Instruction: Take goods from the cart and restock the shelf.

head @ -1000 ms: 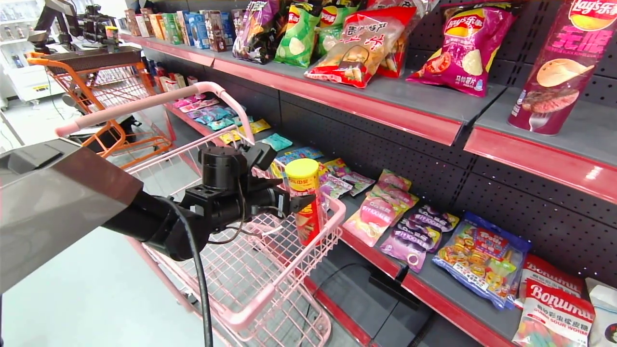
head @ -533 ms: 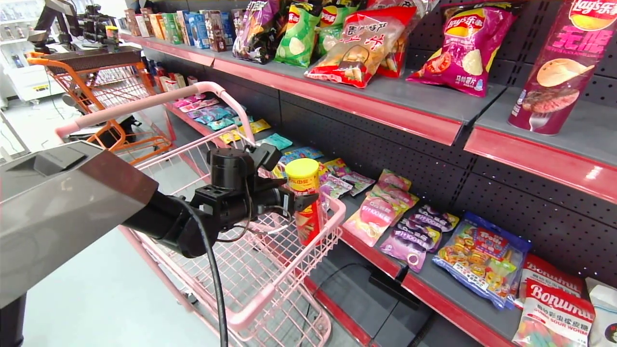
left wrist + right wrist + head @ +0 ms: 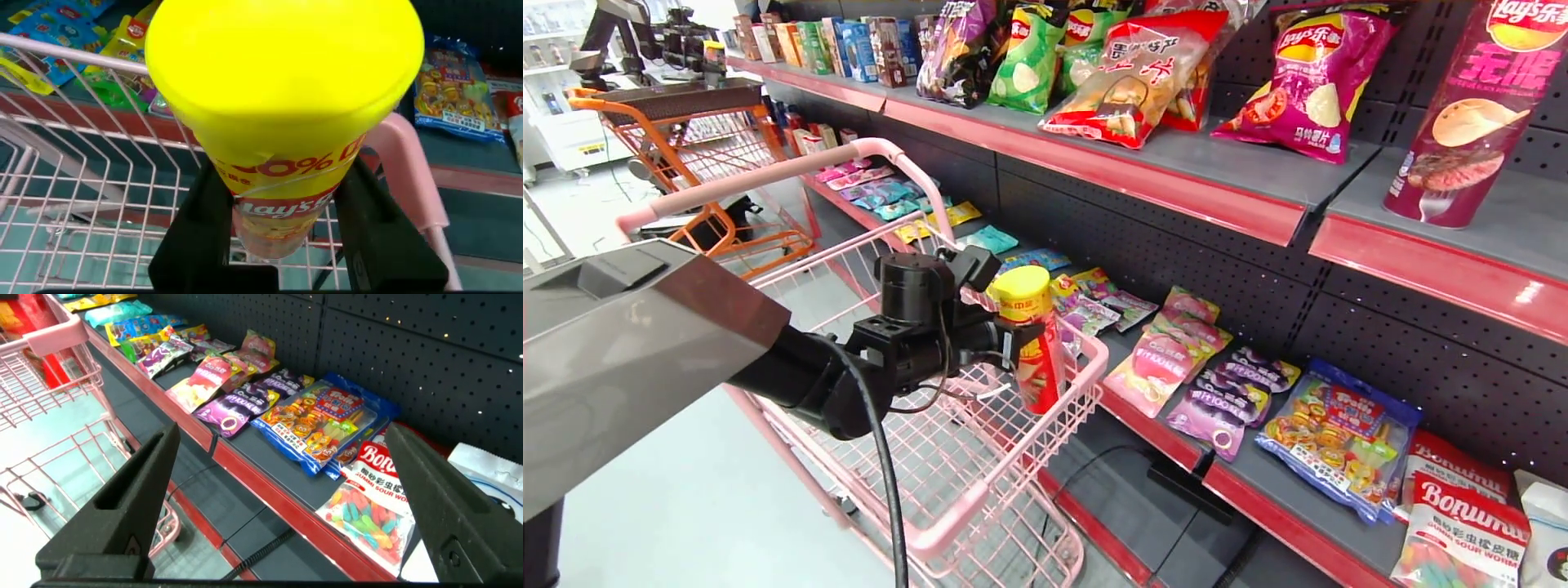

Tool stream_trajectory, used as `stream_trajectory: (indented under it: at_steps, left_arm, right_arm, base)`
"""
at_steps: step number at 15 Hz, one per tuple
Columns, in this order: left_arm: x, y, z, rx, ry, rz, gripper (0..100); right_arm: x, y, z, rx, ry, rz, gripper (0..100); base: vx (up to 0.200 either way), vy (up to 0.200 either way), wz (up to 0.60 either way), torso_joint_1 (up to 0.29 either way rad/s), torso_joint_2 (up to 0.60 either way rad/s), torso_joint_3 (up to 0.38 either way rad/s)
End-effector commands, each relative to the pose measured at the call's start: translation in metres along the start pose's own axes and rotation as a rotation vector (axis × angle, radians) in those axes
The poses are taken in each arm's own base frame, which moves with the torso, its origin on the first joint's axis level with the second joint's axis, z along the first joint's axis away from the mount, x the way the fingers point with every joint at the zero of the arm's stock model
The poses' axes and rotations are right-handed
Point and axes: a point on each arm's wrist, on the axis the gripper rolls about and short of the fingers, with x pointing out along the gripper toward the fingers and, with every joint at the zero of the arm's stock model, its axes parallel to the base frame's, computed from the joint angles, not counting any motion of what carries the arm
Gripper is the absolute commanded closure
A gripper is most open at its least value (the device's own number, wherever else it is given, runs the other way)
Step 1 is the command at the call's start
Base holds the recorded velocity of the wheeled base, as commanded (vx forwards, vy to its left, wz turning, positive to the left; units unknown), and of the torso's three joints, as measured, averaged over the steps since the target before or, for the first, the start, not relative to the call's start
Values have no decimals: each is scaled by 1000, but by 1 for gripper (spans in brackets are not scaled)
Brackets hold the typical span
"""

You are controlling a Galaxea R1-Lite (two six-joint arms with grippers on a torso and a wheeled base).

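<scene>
In the pink cart [image 3: 1018, 449], at its right-hand far corner just beside the lower shelf, the chip can [image 3: 1039, 384] with the yellow lid sits between the fingers of our left gripper [image 3: 1023, 339]. The gripper is clamped around the can's upper body, just under the lid. In the left wrist view the dark fingers press on either side of the red wall, with no gap that we can see.

The can's posture is what has changed. A second ago it stood upright in the corner, and the gripper was already around it. Half a second ago the arm had pushed a little further to the right, and the can was still vertical. Now the lid leans to the left, toward the arm, while the base stays low inside the wire basket, close to the pink rim. The wrist itself has hardly shifted, so we take this as the first pull of the lift, not as a slip, though we cannot see the base well enough to say whether it has left the cart floor.

For the task, we judge that the pick is secured and the extraction is only starting. The can has yet to clear the cart rim before it can travel right and up to the shelf [image 3: 1201, 155], where a tall pink can [image 3: 1462, 122] already stands at the far right.

Our right gripper [image 3: 282, 433] hangs over the lower shelf's candy bags [image 3: 327, 416], fingers spread wide and holding nothing.
</scene>
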Motion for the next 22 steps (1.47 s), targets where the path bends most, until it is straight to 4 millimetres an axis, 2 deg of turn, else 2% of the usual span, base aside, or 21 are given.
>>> stream_trajectory:
  at_steps: [1, 5, 6, 7, 9, 11, 13, 15, 19, 22]
  left_arm:
    - [-32, -8, 31, 5, -66, 3, 100]
    - [-132, -19, 83, 9, -146, 92, 100]
    - [-155, -20, 91, 16, -188, 126, 100]
    - [-187, -25, 98, 26, -239, 164, 100]
    - [-241, -37, 98, 32, -285, 214, 100]
    - [-286, -48, 89, 34, -301, 277, 100]
    - [-314, -55, 68, 66, -315, 348, 100]
    - [-333, -63, 47, 83, -326, 388, 100]
    - [-349, -74, 10, 75, -313, 404, 100]
    - [-355, -77, 9, 73, -314, 421, 100]
  right_arm:
    - [0, 0, 0, -1, 1, 0, 0]
    - [0, 0, 0, 1, 0, 0, 0]
    - [0, 0, 0, 2, 1, 0, 0]
    - [0, 0, 0, 4, 0, 0, 0]
    - [0, 0, 0, 4, 1, 0, 0]
    - [0, 0, 0, 4, 1, 0, 0]
    - [0, 0, 0, 2, 1, -2, 0]
    - [0, 0, 0, 2, 0, -2, 0]
    - [0, 0, 0, 1, 1, -3, 0]
    - [0, 0, 0, 1, 0, -3, 0]
  base:
    - [0, 0, 0, 0, 0, 0]
    - [0, 0, 0, 0, 0, 0]
    - [0, 0, 0, 0, 0, 0]
    - [0, 0, 0, 0, 0, 0]
    - [0, 0, 0, 0, 0, 0]
    - [0, 0, 0, 0, 0, 0]
    - [0, 0, 0, 0, 0, 0]
    - [0, 0, 0, 0, 0, 0]
    - [0, 0, 0, 0, 0, 0]
    - [0, 0, 0, 0, 0, 0]
